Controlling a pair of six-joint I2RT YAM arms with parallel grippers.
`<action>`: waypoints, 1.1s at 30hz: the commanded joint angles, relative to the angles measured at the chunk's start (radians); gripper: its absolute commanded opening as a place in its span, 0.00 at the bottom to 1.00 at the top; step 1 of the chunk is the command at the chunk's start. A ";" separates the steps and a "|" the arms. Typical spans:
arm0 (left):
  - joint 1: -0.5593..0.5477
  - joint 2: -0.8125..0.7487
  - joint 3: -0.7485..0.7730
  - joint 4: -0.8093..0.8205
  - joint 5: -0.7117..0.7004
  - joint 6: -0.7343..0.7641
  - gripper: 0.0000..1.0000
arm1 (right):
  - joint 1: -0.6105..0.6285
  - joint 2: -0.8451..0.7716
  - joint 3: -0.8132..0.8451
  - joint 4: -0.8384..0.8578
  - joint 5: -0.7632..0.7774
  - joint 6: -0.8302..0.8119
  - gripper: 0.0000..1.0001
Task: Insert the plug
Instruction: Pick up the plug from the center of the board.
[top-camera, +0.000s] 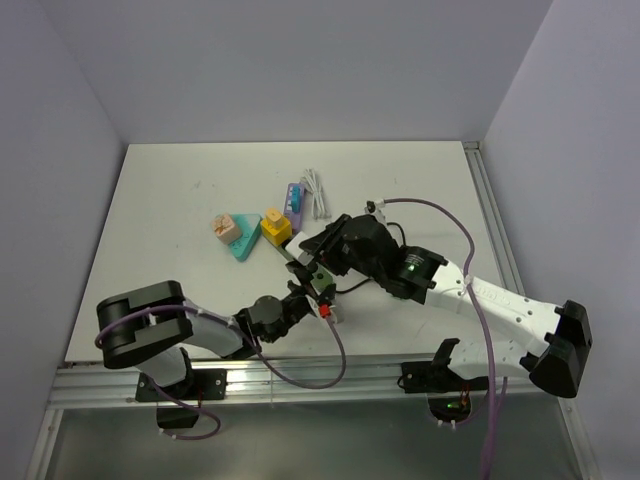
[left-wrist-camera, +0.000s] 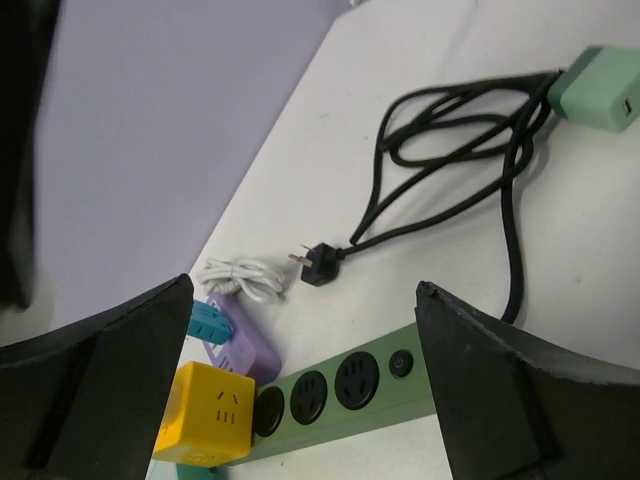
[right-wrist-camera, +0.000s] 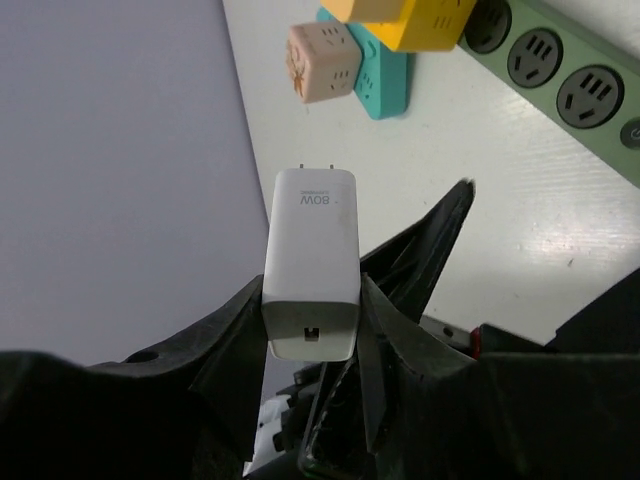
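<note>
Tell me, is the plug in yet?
Not yet. Done: the right tool is shut on the white charger, prongs sticking out. In hand: it holds the charger near the green strip. Left to do: push the prongs into a socket; those in view are empty. The left tool is open, holding nothing.

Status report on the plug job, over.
Left hand open, empty. Right hand shut on white charger, prongs out, not yet in green power strip. Three sockets free.
</note>
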 joint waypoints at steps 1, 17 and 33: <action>0.009 -0.119 -0.020 0.381 0.000 -0.061 0.99 | 0.003 -0.039 0.050 -0.094 0.084 -0.036 0.00; 0.001 -0.266 -0.116 0.401 0.023 -0.018 0.99 | -0.049 0.006 0.081 -0.116 0.062 -0.060 0.00; 0.039 -0.242 -0.032 0.341 0.037 -0.026 0.56 | 0.003 -0.009 0.044 -0.108 0.055 -0.043 0.00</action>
